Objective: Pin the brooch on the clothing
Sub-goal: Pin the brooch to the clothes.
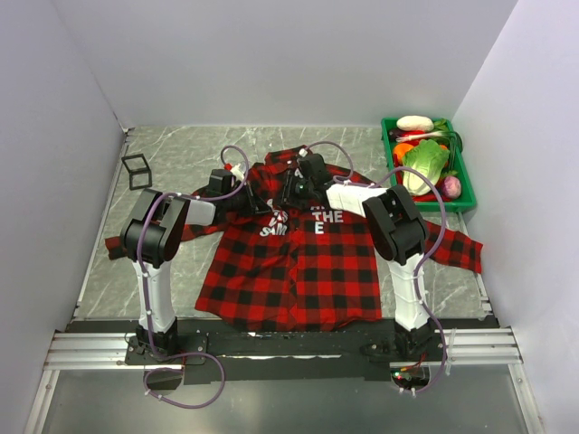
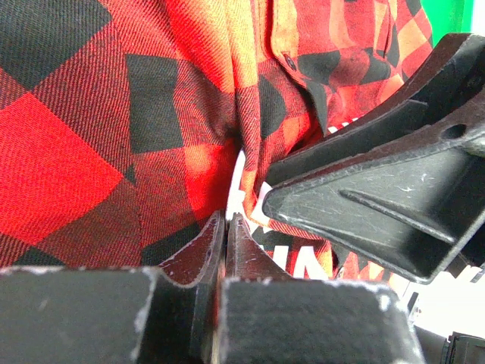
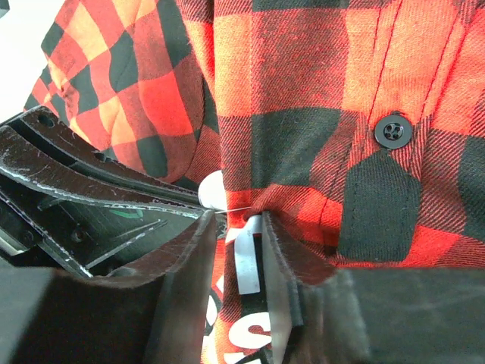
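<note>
Closest to the right wrist camera, the right claw (image 3: 236,226) has its two black fingers standing apart, with a raised fold of the plaid shirt (image 3: 303,114) in the gap. Whether they press on the cloth I cannot tell. At the edge of that fold, just beside the gap, sits the brooch (image 3: 213,189), a small pale round disc. A thin bright line runs from it across the cloth between the fingers. The disc lies right at the tip of the left claw (image 2: 226,226). In its own wrist view that claw is closed to a hairline slit against a ridge of shirt, and I cannot tell whether anything is caught in it.

From above, the two claws meet tip to tip over the shirt's chest, at the white letters just below the collar. The shirt lies front up with sleeves spread in the middle of the grey marbled bench (image 1: 181,149).

There are two arms, two claws, one shirt and one brooch. One black wire-frame cube (image 1: 136,172) stands far left, apart from the shirt. One green tray (image 1: 387,154) of toy vegetables sits far right.
</note>
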### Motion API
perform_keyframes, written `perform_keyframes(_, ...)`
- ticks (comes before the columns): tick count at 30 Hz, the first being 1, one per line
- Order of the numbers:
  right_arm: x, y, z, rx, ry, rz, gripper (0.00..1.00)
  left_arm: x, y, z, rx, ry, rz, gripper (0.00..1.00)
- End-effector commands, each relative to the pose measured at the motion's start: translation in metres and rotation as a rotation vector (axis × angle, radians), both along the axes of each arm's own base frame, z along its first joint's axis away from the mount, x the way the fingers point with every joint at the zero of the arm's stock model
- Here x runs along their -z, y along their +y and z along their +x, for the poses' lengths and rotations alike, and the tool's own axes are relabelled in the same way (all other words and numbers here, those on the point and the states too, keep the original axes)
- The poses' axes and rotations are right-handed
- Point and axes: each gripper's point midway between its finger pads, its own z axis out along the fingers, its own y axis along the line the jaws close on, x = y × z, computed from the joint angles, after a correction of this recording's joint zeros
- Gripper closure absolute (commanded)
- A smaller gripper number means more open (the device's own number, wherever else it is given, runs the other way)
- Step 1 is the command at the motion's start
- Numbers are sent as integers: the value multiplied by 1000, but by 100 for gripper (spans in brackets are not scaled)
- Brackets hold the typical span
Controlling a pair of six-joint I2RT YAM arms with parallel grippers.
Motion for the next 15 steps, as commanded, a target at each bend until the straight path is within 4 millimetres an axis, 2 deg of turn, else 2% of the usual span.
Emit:
perform_keyframes(1,4,6,0,-11,-10,-1,65,0,0,-7,11,27,7,99)
perform_keyframes(2,5,5,0,-9,-9,-2,71,0,0,-7,11,26,7,99)
perform_keyframes(4,4,7,0,-11,-10,-3,74,0,1,-8,11,27,7,99)
perform_keyframes(15,7,8,2,-12,-14,-16,78,-2,0,-7,13,23,3,99)
